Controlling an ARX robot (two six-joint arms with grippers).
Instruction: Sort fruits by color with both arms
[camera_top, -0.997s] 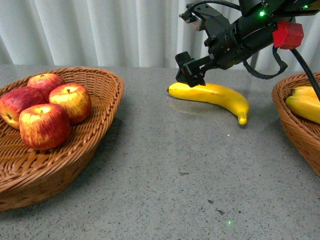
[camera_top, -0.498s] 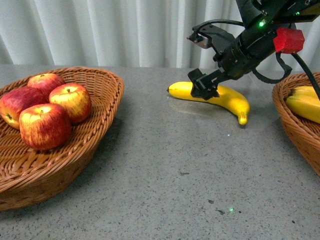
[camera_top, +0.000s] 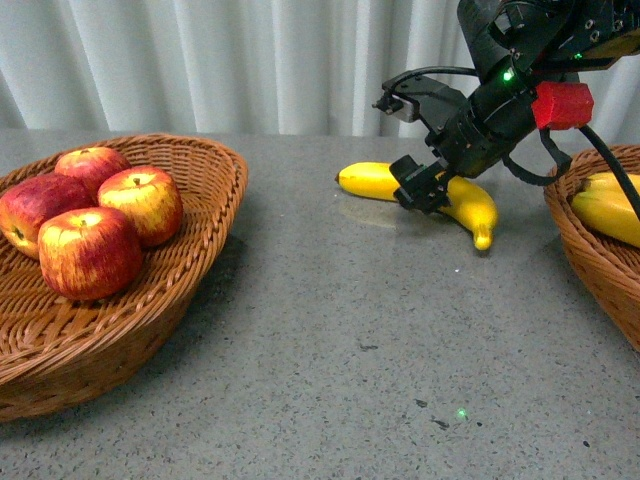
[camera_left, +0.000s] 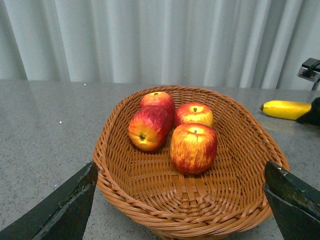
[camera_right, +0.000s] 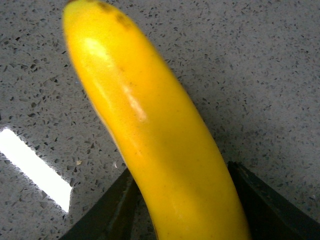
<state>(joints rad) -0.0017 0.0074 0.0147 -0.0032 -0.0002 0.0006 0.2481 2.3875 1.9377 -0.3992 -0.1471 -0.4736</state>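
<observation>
Right wrist view, hand (camera_right: 180, 200) straddling banana (camera_right: 150, 135)

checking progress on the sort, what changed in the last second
The right gripper slid along the table banana from its blunt end toward the middle and came down, fingers now on either side of it. The banana, the apples and both baskets stayed put.

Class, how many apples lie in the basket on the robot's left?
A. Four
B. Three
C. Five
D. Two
A: the left wrist view shows four apples in the basket, and the front view shows the same four.
</observation>
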